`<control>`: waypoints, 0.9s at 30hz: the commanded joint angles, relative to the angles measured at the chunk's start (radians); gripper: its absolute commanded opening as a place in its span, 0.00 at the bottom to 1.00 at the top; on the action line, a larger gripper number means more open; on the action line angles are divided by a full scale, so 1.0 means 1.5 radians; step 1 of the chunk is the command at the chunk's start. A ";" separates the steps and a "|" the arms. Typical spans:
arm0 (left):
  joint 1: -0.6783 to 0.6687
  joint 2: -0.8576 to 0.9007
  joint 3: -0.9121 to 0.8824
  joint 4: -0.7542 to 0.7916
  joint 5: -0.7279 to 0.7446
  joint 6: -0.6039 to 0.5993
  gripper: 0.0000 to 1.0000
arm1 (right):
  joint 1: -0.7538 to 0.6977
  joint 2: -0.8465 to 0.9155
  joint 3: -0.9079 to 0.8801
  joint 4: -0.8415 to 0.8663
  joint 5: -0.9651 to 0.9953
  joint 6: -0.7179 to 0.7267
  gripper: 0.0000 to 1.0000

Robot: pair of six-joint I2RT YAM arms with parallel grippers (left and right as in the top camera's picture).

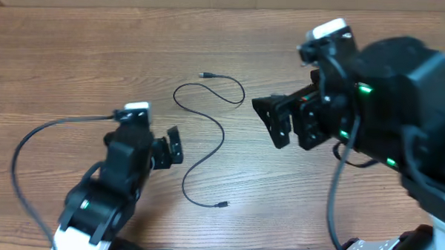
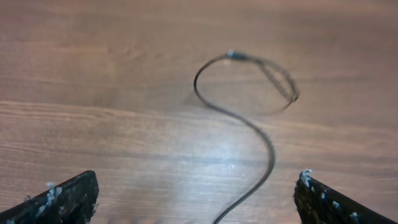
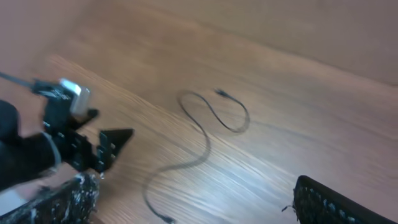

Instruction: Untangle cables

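- Lying loose on the table [image 1: 76,53], a single cable [image 1: 223,136] traces an open S-curve between the arms.
- No knot is evident, though its upper loop blurs in the left wrist view; untangling appears essentially done.
- Both the left tool [image 1: 176,146] and the right tool [image 1: 271,121] stand spread apart, empty, flanking the cable.
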 commanded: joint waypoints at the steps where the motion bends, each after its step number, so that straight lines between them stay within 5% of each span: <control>1: -0.004 0.037 -0.005 0.014 0.003 0.022 1.00 | 0.004 -0.003 -0.054 0.001 0.077 -0.016 1.00; 16: -0.004 0.079 -0.005 0.018 0.075 0.020 0.96 | -0.017 -0.003 -0.276 0.170 0.128 -0.007 1.00; 27: -0.004 0.079 -0.005 0.024 0.080 0.014 0.93 | -0.231 -0.093 -0.392 0.161 -0.009 0.003 1.00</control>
